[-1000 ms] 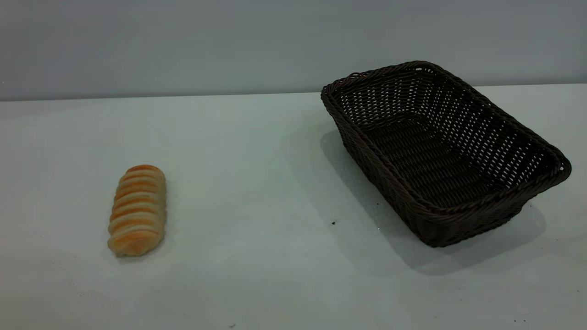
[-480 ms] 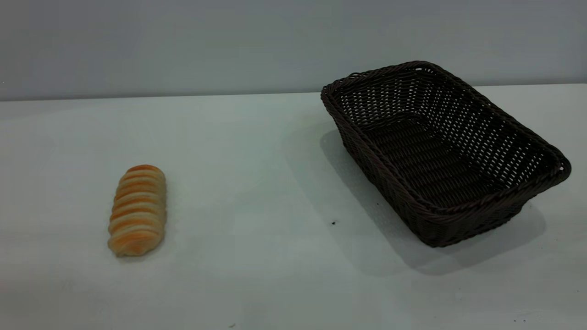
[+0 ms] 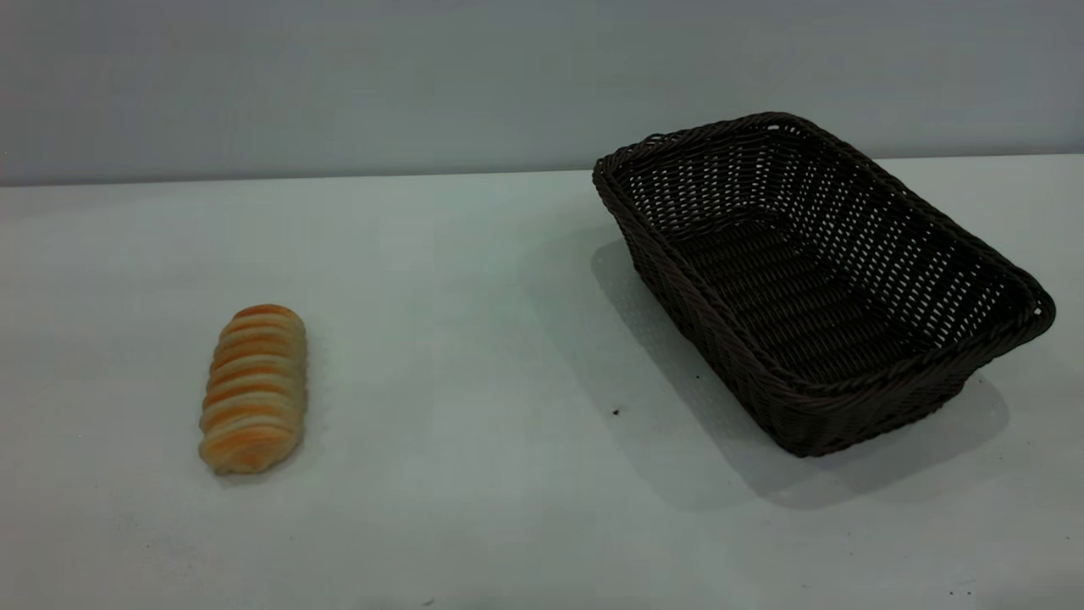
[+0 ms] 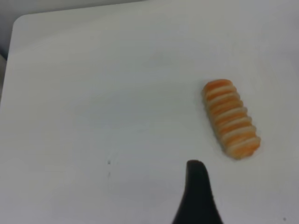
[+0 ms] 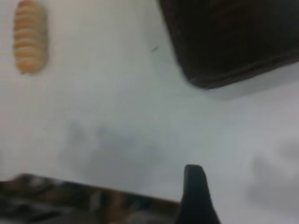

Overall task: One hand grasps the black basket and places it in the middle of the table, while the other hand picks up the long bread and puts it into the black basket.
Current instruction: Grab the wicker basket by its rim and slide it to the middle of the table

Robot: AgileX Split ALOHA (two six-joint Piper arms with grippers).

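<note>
The exterior view shows neither arm; each claw appears only in its own wrist view, as a single dark fingertip.

Left claw (image 4: 197,186): one dark finger is visible, raised above the worktop (image 4: 117,93) and touching nothing. Whether this claw is released or clenched cannot be determined. The long bread (image 4: 231,118) lies flat on the worktop just beyond the fingertip and slightly to one side, clear of it.

Right claw (image 5: 194,186): one dark finger is visible, raised above the worktop (image 5: 140,116) with nothing in contact. Its state likewise cannot be determined. The black basket (image 5: 229,42) lies ahead of this fingertip, apart from it. The long bread (image 5: 30,35) lies farther off, well apart from the basket.

Exterior view: the long bread (image 3: 254,388) lies on the worktop (image 3: 474,339) toward the left arm's side. The black basket (image 3: 813,280) stands upright and empty toward the right arm's side, set at an angle to the worktop's far edge.
</note>
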